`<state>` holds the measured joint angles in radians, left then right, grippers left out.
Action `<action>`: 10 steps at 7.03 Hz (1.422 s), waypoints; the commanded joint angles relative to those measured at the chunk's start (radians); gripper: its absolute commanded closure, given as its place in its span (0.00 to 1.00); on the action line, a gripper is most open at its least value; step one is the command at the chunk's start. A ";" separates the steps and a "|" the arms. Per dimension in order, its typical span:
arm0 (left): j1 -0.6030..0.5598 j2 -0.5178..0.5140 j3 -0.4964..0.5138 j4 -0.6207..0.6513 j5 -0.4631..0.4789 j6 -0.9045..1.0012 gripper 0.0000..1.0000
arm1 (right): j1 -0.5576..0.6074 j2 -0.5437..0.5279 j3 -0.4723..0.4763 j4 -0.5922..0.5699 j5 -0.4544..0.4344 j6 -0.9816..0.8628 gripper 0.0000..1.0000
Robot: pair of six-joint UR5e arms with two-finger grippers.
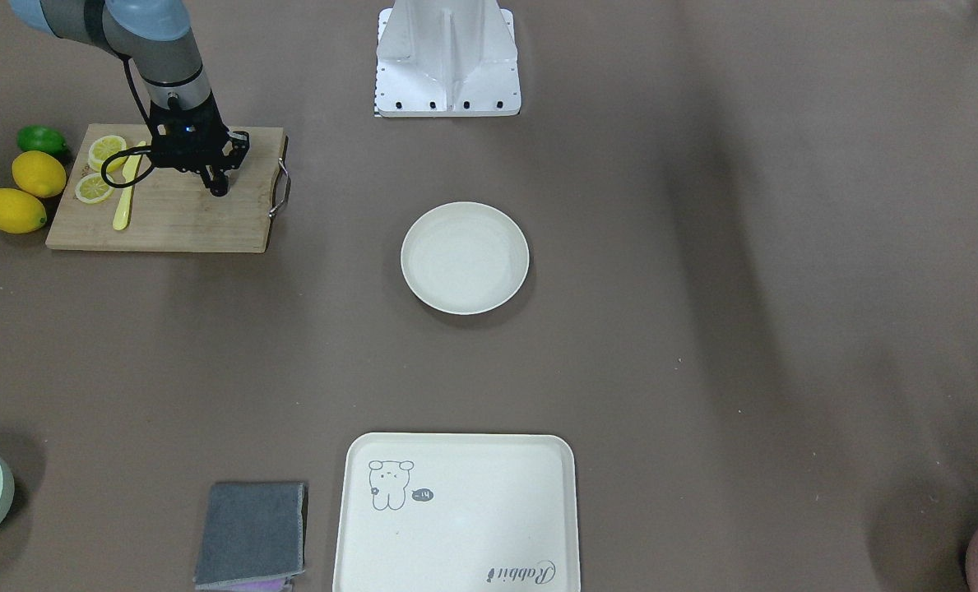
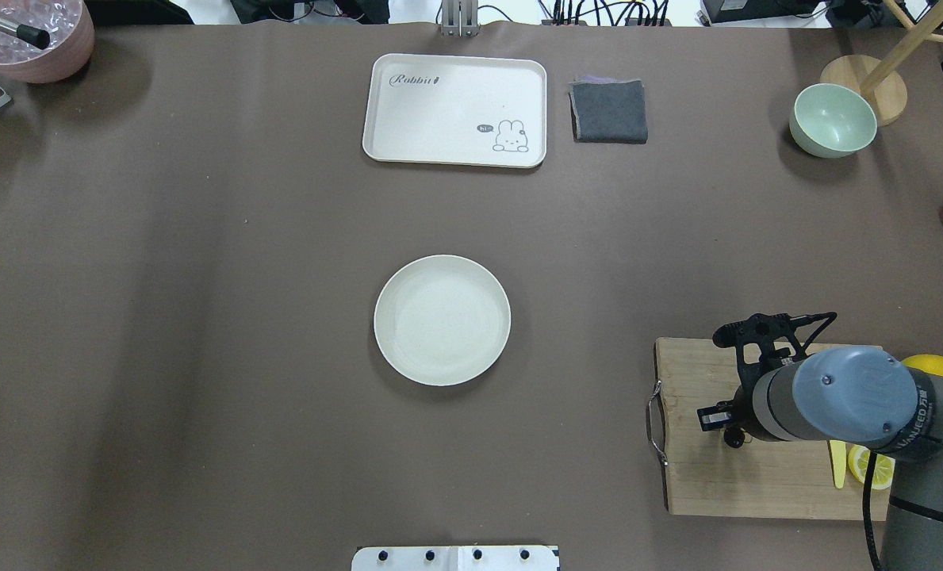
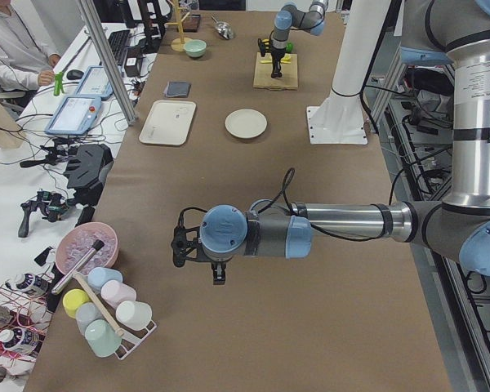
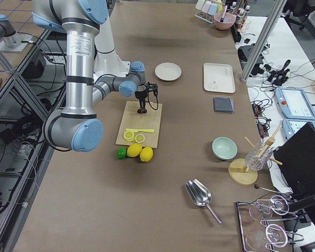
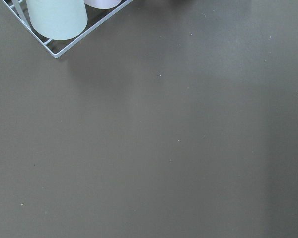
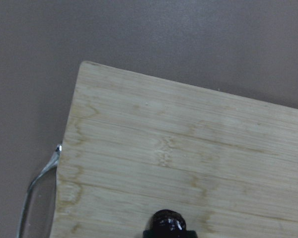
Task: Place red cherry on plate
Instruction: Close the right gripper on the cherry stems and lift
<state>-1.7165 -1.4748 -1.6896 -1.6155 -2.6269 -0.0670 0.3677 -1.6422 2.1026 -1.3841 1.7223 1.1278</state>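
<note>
Right end effector (image 1: pixel 218 186) grips cherry (image 6: pixel 168 224) over board (image 1: pixel 176 218), near table's (image 1: pixel 702 345) right edge. Plate (image 1: pixel 465 258) at table centre. Left end effector (image 3: pixel 218 276): grip state cannot be told.

You're standing in a robotics lab, not a kitchen. The long brown table (image 4: pixel 147 210) carries staged props, including a plate (image 1: pixel 465 257), cutting board (image 4: pixel 149 121), lemons (image 4: pixel 146 154), tray (image 4: pixel 219 77) and cup rack (image 3: pixel 106 322). A white pedestal (image 1: pixel 447 57) is bolted at the table's edge, and grey-and-blue arms (image 3: pixel 343 219) reach over the table. Beside the table you have aluminium posts (image 3: pixel 106 57), teach pendants (image 4: pixel 290 102), cables (image 2: pixel 606 11) and a person (image 3: pixel 8 41) seated at a bench.
</note>
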 commanded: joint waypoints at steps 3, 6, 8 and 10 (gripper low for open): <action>-0.002 0.004 -0.012 0.002 -0.001 -0.002 0.02 | 0.048 0.018 0.072 -0.056 0.073 -0.003 1.00; -0.008 0.023 -0.025 0.000 -0.001 -0.002 0.02 | 0.182 0.289 0.258 -0.589 0.198 -0.067 1.00; -0.012 0.059 -0.088 0.029 -0.001 -0.004 0.02 | 0.235 0.506 0.277 -0.851 0.213 -0.121 1.00; -0.012 0.070 -0.127 0.065 -0.001 -0.004 0.02 | 0.261 0.609 0.248 -0.908 0.276 -0.183 1.00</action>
<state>-1.7281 -1.4125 -1.7950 -1.5695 -2.6277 -0.0705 0.6100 -1.1048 2.3683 -2.2497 1.9609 0.9765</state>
